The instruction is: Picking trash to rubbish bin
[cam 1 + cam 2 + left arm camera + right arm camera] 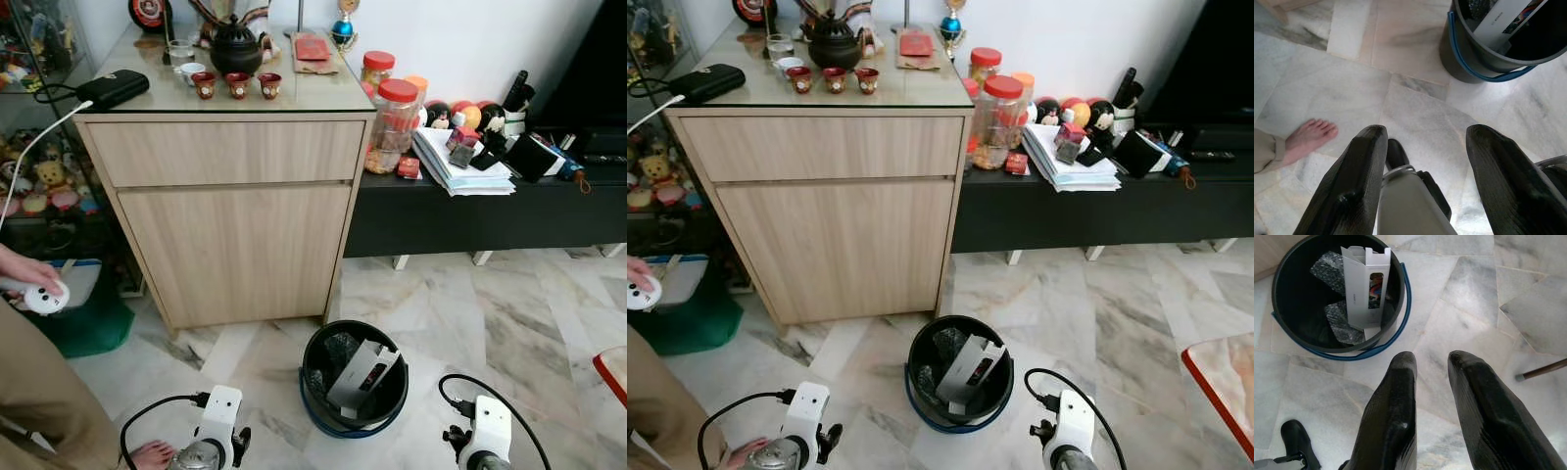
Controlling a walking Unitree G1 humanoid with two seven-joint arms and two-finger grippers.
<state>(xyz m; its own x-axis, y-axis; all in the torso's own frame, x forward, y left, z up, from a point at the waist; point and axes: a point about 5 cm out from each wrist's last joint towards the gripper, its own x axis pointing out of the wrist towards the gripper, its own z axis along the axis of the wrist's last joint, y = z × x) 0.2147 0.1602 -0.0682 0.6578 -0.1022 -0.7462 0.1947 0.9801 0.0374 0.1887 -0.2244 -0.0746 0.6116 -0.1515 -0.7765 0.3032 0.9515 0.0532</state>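
Note:
A black rubbish bin (313,387) with a blue handle stands on the marble floor between my two arms. Inside it lie a white cardboard box (364,374) and crumpled clear bubble wrap (1327,269). My left gripper (1425,132) hangs low over the floor to the bin's left, fingers wide apart and open, with nothing between them. To the bin's right, my right gripper (1432,360) points down at bare floor just beside the bin (1283,328). Its fingers stand a narrow gap apart and hold nothing.
A wooden cabinet (235,215) stands behind the bin, with a low black bench (470,215) to its right. A person stands at my left, with a hand on a white controller (41,296) and a bare foot (1310,134) near my left gripper. A red-edged corner (612,367) juts in at right.

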